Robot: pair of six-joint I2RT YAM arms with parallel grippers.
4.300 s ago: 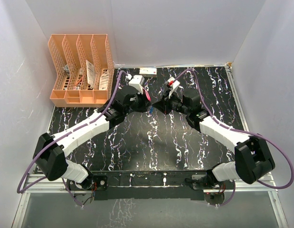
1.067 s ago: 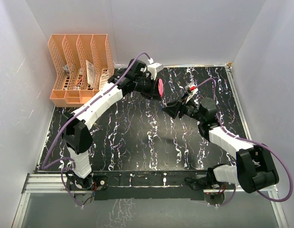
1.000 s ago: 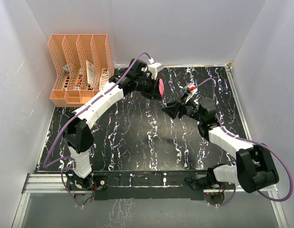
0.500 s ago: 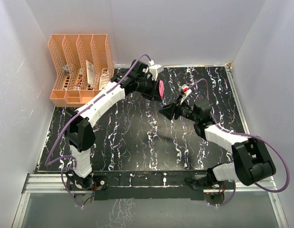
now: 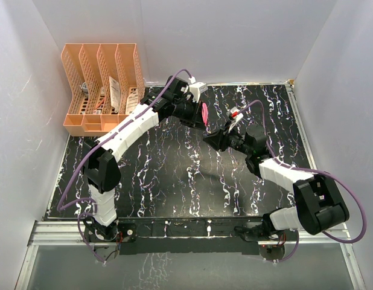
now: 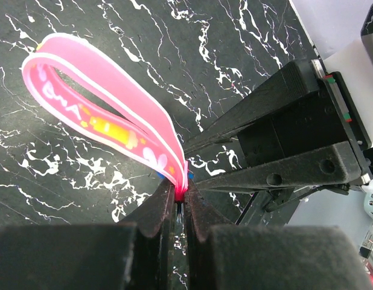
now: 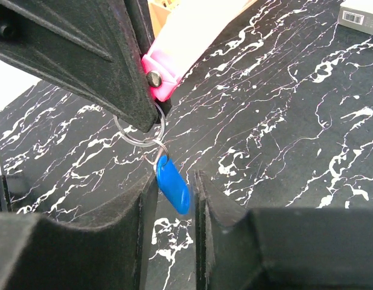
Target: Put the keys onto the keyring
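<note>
Over the marbled tabletop [image 5: 174,175], my left tool [image 6: 177,202] clamps the floppy keyring [image 6: 102,115] at its stiff clasp; my right tool [image 7: 174,180] flanks the featherweight blue key [image 7: 173,186], grip unclear.

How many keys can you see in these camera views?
1. A blue key hangs from the ring of the pink keyring, between the fingers of the right gripper. The left gripper pinches the keyring's strap end. No other key shows; one may be hidden.
</note>
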